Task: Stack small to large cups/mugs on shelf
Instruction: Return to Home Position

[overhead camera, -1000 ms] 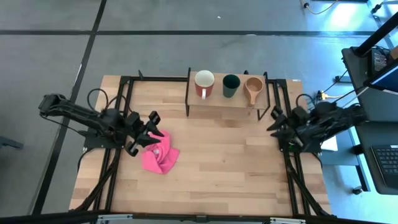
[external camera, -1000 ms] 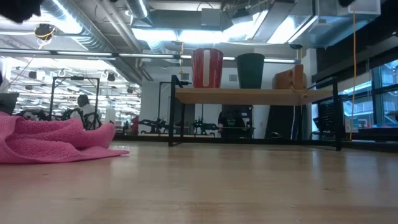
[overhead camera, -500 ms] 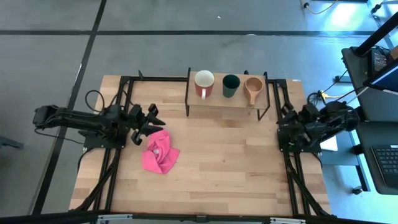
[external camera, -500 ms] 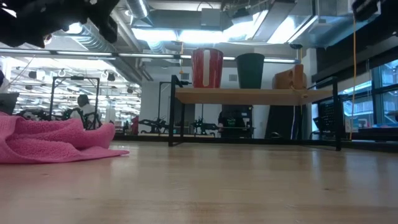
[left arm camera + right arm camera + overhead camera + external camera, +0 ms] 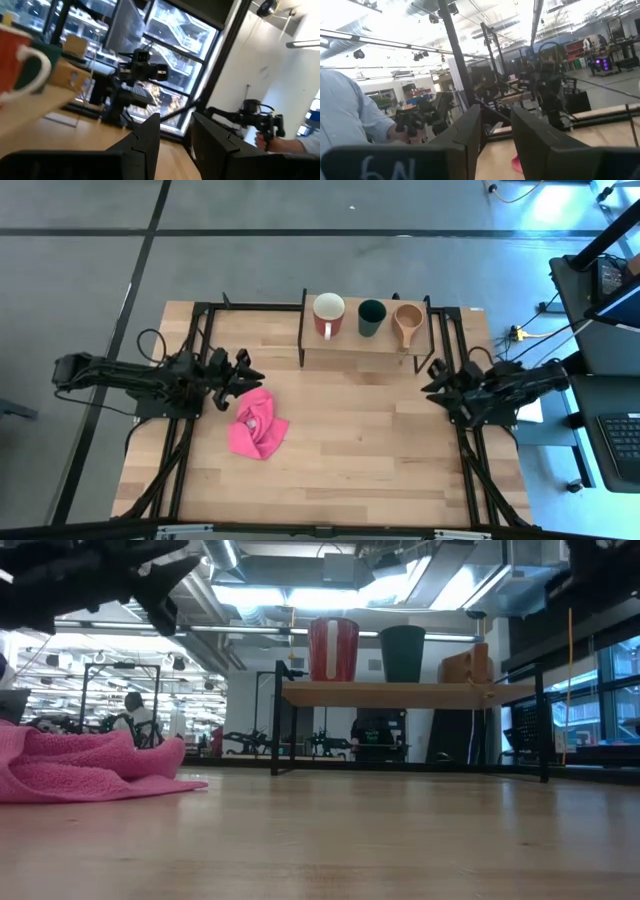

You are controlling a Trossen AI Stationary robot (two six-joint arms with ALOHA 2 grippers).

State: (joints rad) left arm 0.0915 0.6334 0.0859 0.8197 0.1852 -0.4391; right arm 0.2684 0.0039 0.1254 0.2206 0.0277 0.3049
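Empty right hand (image 5: pixel 495 111), pale-blue sleeve (image 5: pixel 345 112) beyond

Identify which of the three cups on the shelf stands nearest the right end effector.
The tan wooden cup, at the shelf's right end; the dark green cup is central, the red mug leftmost.

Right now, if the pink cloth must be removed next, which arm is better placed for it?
Probably the left. The left gripper hangs open and empty just beside the pink cloth, on the same side of the table. The right gripper, also open, is at the opposite edge, far from the cloth.
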